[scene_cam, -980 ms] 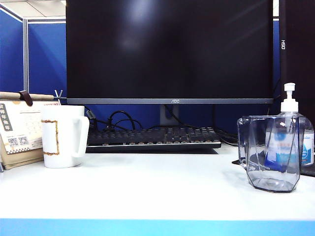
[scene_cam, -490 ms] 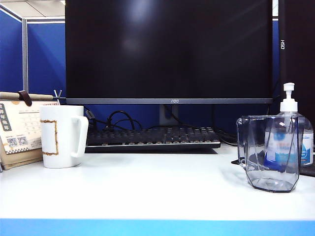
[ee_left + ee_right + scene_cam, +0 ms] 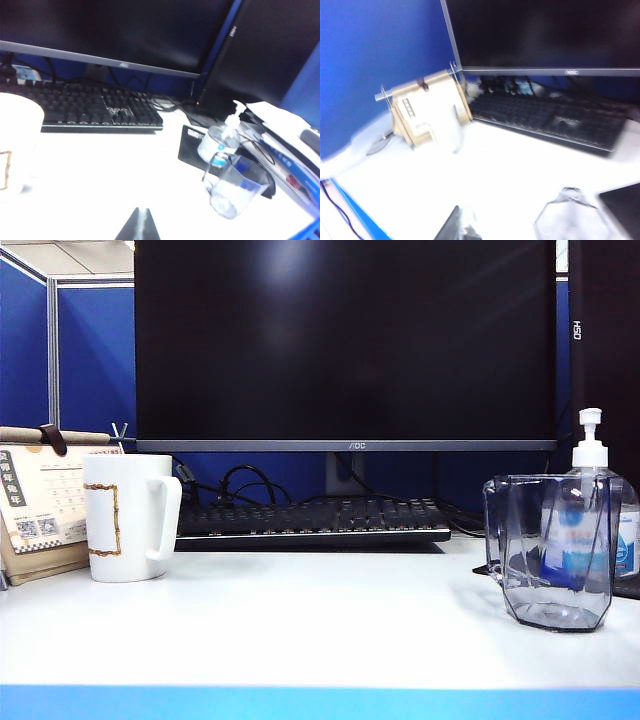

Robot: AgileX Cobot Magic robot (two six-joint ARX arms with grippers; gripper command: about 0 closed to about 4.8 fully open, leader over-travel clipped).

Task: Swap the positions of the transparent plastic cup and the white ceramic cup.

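white ceramic cup left, transparent plastic cup right, both upright, left gripper and right gripper jaws together

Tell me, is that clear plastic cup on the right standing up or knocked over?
Standing upright. The transparent plastic cup rests on its tapered base on the table, rim level on top, just in front of the pump bottle.

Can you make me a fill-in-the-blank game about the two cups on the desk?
1. The white cup stands on the ____ side of the desk in the outside camera.
2. Right behind the clear cup stands a pump ____.
3. Between the cups, at the back, lies a black ____.
4. The left gripper and right gripper are both ____, holding nothing.

Missing words: left; bottle; keyboard; shut
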